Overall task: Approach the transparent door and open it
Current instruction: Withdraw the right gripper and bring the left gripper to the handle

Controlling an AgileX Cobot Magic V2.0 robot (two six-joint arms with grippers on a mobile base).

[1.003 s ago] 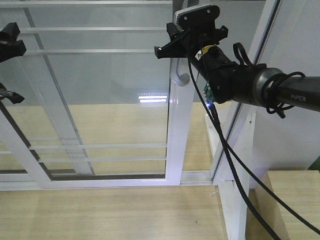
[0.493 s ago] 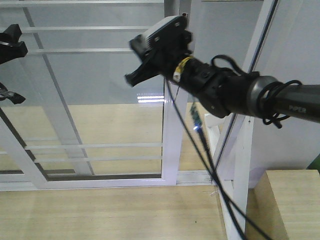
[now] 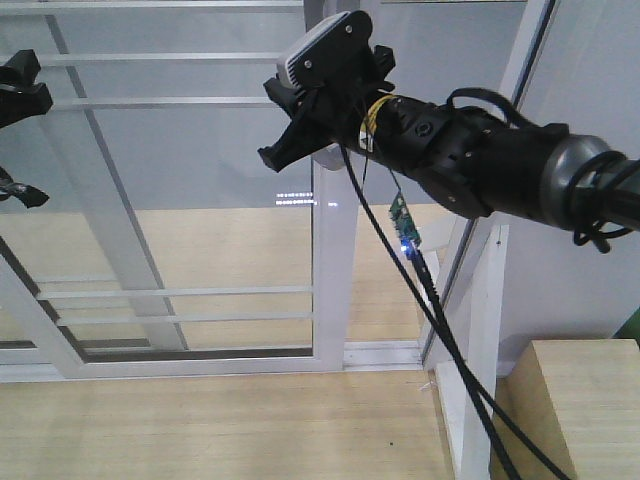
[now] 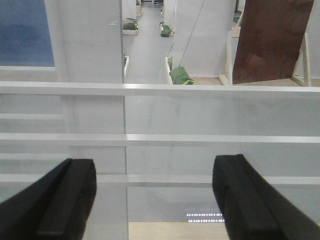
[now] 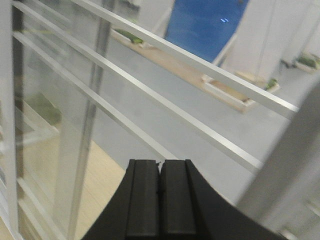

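The transparent door [image 3: 200, 200] is a clear-glass panel with thin white bars, and its white stile [image 3: 335, 280] stands near the middle of the front view. Only a grey bit of its handle [image 3: 330, 156] shows under my right wrist. My right gripper [image 3: 272, 155] is shut, held high in front of the glass just left of the stile. In the right wrist view its fingers [image 5: 160, 165] press together with nothing between them, facing the barred glass [image 5: 150, 95]. My left gripper [image 3: 15, 135] is open at the far left. In the left wrist view [image 4: 155, 195] it faces the glass bars.
A gap shows between the stile and the white jamb post [image 3: 485, 300] on the right. My right arm's cables [image 3: 425, 300] hang down before that gap. A wooden box [image 3: 585, 400] stands at the lower right. A second framed glass panel [image 3: 110, 210] lies behind the door.
The door's stile has slid to the left, widening the gap at the jamb. My right gripper has moved left with it and turned. The left gripper has not moved.
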